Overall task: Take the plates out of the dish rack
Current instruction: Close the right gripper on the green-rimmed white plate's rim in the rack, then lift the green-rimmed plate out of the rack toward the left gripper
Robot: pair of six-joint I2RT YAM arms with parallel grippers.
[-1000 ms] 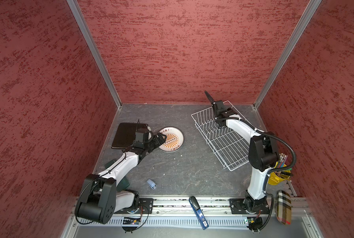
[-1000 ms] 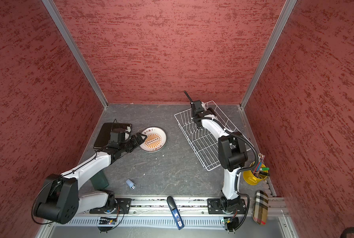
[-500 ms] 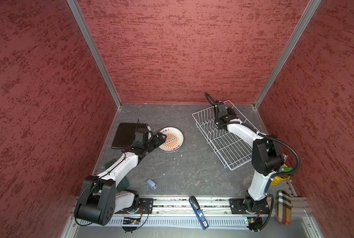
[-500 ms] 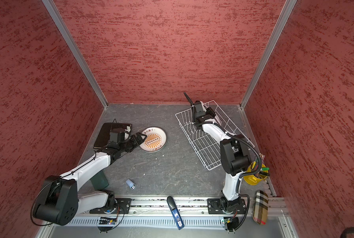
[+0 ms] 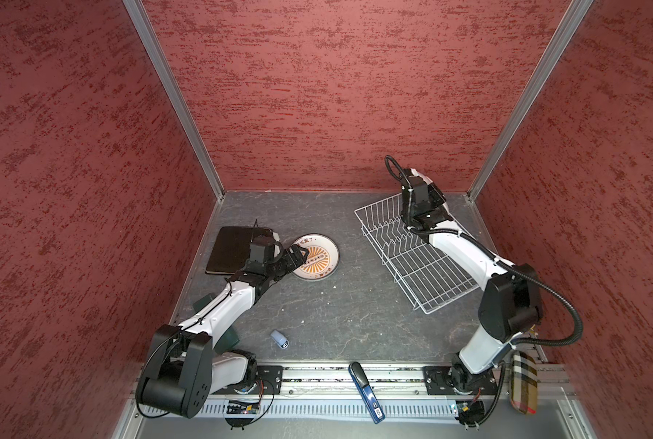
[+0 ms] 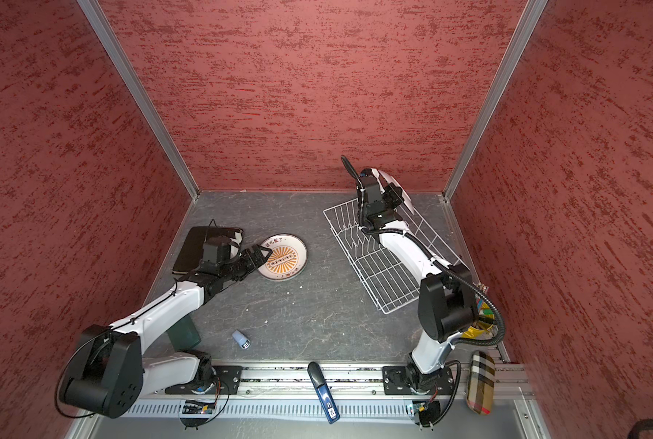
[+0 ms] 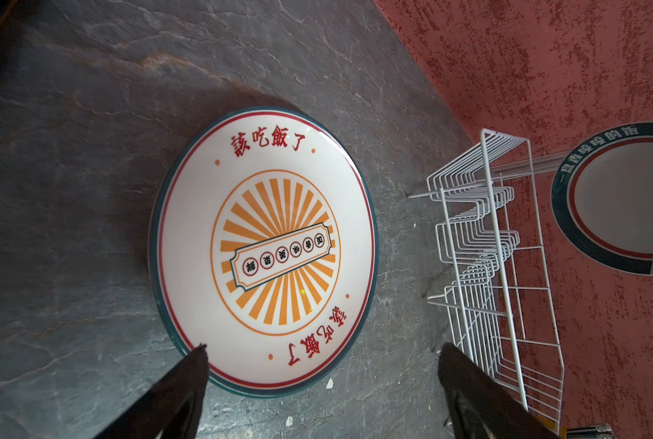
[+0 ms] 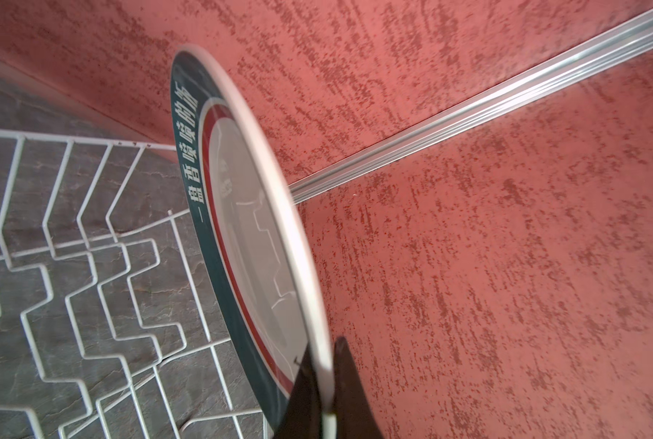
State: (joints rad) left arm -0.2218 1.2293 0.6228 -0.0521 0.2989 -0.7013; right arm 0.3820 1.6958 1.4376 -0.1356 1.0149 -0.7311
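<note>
The right gripper (image 8: 319, 365) is pinching the teal-rimmed plate (image 8: 237, 228) by its rim, on edge above the dish rack (image 5: 412, 262). The left gripper (image 7: 323, 346) is hovering, jaws wide, over the sunburst plate (image 7: 264, 247) lying flat on the table (image 7: 70, 190).

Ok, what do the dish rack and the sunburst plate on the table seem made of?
Dish rack: thin bent wire, probably metal, with a smooth white coating. Sunburst plate: glossy glazed ceramic or melamine, cannot tell which; printed pattern, light sheen near its rim.
</note>
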